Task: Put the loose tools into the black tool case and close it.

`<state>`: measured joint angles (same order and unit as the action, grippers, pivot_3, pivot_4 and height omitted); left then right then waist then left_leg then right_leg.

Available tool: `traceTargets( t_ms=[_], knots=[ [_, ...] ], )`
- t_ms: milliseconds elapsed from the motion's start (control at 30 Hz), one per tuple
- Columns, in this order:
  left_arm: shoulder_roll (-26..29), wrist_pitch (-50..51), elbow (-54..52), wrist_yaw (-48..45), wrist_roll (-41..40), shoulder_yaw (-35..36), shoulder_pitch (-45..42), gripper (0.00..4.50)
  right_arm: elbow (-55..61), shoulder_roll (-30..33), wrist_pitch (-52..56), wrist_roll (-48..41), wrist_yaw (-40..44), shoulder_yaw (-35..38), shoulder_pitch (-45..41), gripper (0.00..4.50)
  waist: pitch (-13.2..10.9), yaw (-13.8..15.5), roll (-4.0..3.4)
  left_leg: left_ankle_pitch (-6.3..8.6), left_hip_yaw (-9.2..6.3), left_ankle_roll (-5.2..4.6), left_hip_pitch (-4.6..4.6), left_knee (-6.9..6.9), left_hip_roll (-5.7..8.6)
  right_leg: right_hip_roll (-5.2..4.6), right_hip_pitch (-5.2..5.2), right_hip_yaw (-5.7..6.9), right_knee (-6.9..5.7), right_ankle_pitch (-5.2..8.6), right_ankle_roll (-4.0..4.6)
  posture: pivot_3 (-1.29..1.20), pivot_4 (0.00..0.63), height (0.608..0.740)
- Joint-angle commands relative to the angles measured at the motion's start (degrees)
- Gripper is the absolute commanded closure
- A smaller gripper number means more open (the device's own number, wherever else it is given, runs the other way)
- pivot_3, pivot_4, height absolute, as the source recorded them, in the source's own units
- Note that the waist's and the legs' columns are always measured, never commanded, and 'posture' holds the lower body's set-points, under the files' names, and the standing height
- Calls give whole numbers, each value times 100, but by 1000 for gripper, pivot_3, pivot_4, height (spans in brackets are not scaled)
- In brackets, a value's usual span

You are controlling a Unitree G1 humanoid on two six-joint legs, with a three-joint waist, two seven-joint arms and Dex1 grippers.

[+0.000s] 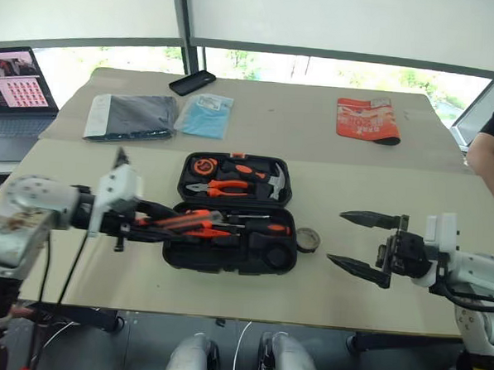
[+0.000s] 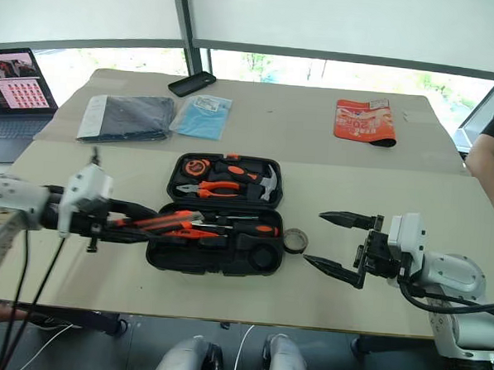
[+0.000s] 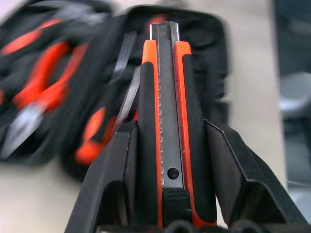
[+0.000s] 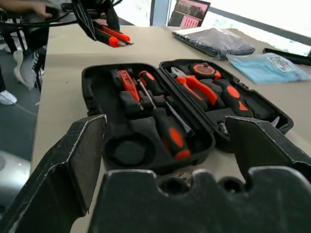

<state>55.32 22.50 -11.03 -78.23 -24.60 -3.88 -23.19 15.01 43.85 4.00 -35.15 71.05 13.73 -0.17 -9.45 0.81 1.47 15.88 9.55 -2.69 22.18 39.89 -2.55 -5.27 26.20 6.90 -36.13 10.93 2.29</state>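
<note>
The black tool case (image 1: 226,266) lies open in the middle of the table. Its far half holds pliers (image 1: 224,186) and a hammer. Its near half holds two orange-and-black screwdrivers (image 4: 170,132) and a small orange tester screwdriver (image 4: 127,80). My left gripper (image 1: 152,222) is shut on the orange-black utility knife (image 3: 165,121), which hangs level above the case's near left corner, tip toward the case. A small dark tape roll (image 1: 308,239) lies on the table just right of the case. Beyond it, my right gripper (image 1: 335,236) is open and empty, pointing at the case.
At the table's far side lie a black slab (image 1: 192,82), a grey folded bag (image 1: 133,115), a blue packet (image 1: 207,114) and a red pouch (image 1: 366,119). A laptop (image 1: 16,82) stands at the far left. A person (image 1: 493,148) is at the right edge.
</note>
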Motion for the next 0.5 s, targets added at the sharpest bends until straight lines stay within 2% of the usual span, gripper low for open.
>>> traceTargets(
  t_ms=[33, 133, 267, 500],
  knots=[
    [-40, 74, -158, -34, 385, -488, -385, 2879, 548, 179, -90, -80, 226, 124, 271, 0, 0, -11, 0, -1, 0, -2, -1, 0, 0, 3, 0, 0, 0, 0, -1, 0, 150, 740],
    [-117, 289, -249, 150, 778, -923, -579, 2879, 920, 70, 65, -173, -4, 83, 517, 0, 0, -18, 1, -11, -4, -20, -5, -1, -8, 13, 0, -4, 0, 0, -1, 0, 150, 740],
    [-144, 523, -388, 305, 995, -1133, -556, 2879, 1141, -43, 218, -261, -246, 67, 590, 0, 0, -6, 1, -13, -9, -19, -2, -1, -10, 22, 2, -1, 0, 1, 1, 0, 150, 740],
    [-493, 554, -428, 462, 1170, -1396, -581, 2879, 1100, -86, 362, -242, -364, -189, 282, 0, 0, 14, 2, -2, -10, -42, 7, 13, -1, 9, 1, -1, 3, 1, 0, 0, 150, 740]
  ],
)
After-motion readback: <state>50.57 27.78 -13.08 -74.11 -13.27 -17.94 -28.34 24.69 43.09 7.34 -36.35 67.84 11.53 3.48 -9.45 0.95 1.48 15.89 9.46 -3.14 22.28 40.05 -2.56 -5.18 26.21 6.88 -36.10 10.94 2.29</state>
